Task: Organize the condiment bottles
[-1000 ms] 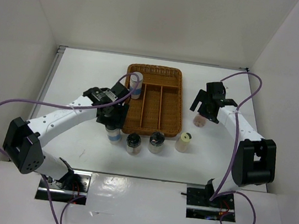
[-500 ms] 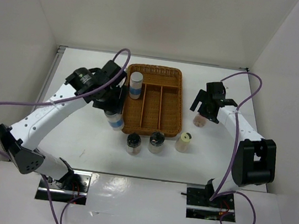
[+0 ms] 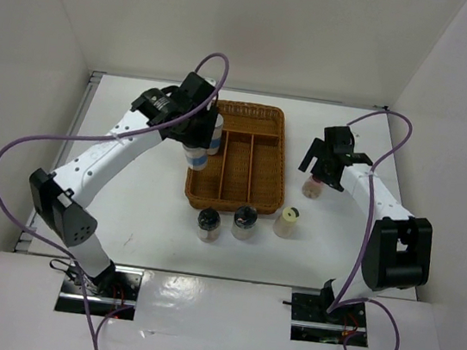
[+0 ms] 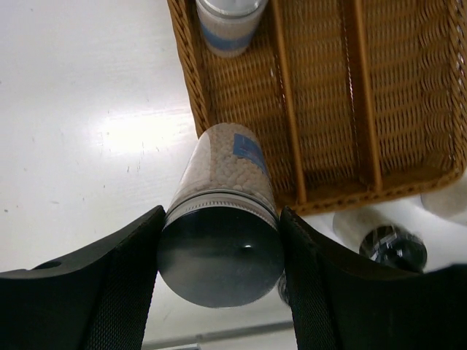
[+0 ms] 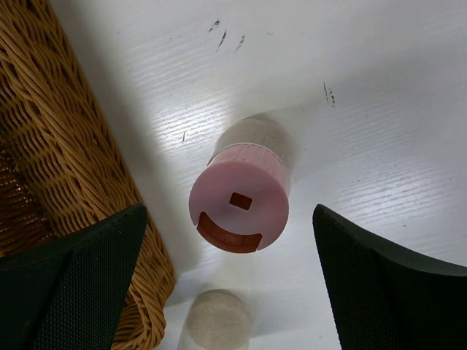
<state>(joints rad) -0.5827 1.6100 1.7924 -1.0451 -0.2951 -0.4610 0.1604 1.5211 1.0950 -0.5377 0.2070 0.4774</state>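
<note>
My left claw (image 4: 219, 255), clamping a blue-banded bottle (image 4: 226, 175), is hovering at the wicker tray's (image 4: 188, 87) left wall. I am judging it needs centring over the lane, upright, short of its twin (image 4: 228, 28). My right claw (image 5: 233, 266) is gaping around the pink-capped bottle (image 5: 239, 206) on the tabletop (image 5: 328, 44).

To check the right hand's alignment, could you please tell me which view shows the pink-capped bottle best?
The right wrist view: the pink-capped bottle stands centered, cap fully visible. Top external shows it small, partly hidden by the right hand; left wrist misses it.
</note>
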